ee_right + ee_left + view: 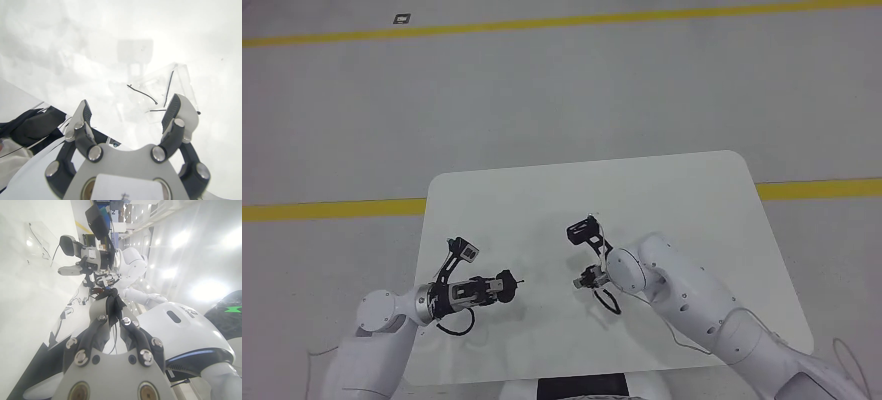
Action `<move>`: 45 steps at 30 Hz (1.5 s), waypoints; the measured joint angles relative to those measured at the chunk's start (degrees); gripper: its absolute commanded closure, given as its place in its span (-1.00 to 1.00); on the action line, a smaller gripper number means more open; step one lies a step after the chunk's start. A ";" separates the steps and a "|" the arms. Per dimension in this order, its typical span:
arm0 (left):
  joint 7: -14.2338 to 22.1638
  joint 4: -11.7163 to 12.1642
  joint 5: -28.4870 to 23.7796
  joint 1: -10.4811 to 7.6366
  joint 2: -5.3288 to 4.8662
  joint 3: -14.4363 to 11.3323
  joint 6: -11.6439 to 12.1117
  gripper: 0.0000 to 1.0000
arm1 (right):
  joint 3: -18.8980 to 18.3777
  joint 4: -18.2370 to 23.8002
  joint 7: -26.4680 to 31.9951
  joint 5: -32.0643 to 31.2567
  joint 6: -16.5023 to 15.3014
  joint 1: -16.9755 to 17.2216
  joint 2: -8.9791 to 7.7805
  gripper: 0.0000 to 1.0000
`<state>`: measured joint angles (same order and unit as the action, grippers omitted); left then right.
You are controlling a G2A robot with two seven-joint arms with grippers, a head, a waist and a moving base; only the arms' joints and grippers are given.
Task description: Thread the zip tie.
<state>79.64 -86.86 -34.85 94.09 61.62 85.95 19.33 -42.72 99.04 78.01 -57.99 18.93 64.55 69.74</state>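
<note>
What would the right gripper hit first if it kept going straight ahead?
Probably the clear plastic tray holding black zip ties, directly ahead of the open right gripper; depth is hard to judge.

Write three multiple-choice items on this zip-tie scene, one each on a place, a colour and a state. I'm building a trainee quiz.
1. Where do the loose zip ties lie?
A. On the floor
B. In a clear container on the table
C. Draped over an arm

2. What colour are they?
A. Yellow
B. White
C. Black

3. How is the right end effector?
A. Open and empty
B. Shut on a tie
C. Shut on a cloth

Key:
1. B, because transparent walls surround the strands.
2. C, because the strands show dark against the white surface.
3. A, because its pads stand wide apart with nothing between them.
</note>
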 measured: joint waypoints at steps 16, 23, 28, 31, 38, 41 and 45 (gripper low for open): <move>0.00 0.00 0.00 0.00 0.00 0.00 0.00 1.00 | 0.78 -0.89 0.04 -4.30 -0.46 -0.34 0.40 -1.00; 0.00 0.00 0.00 0.00 0.00 0.00 0.00 1.00 | -0.08 -0.08 1.24 -7.22 -1.98 0.07 0.27 0.16; 0.00 0.00 0.00 0.00 0.00 0.00 0.00 1.00 | -1.38 0.64 1.65 -8.16 -2.62 1.08 0.03 0.42; 0.00 0.00 0.00 0.00 0.00 0.00 0.00 1.00 | -1.66 0.32 1.64 -8.86 -2.78 1.54 -0.10 0.48; 0.00 0.00 0.00 0.00 0.00 0.00 0.00 1.00 | -1.34 -0.76 1.63 -9.92 -2.42 1.88 -0.11 0.58; 0.00 0.00 0.00 0.00 0.00 0.00 0.00 1.00 | -0.67 -1.66 1.63 -10.28 -2.21 1.65 0.11 0.54; 0.00 0.00 0.00 0.00 0.00 0.00 0.00 1.00 | 0.48 -2.84 1.63 -11.17 -1.57 1.17 0.55 0.48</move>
<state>79.64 -86.86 -34.86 94.09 61.62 85.94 19.33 -42.24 96.20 79.64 -69.16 17.36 65.72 70.29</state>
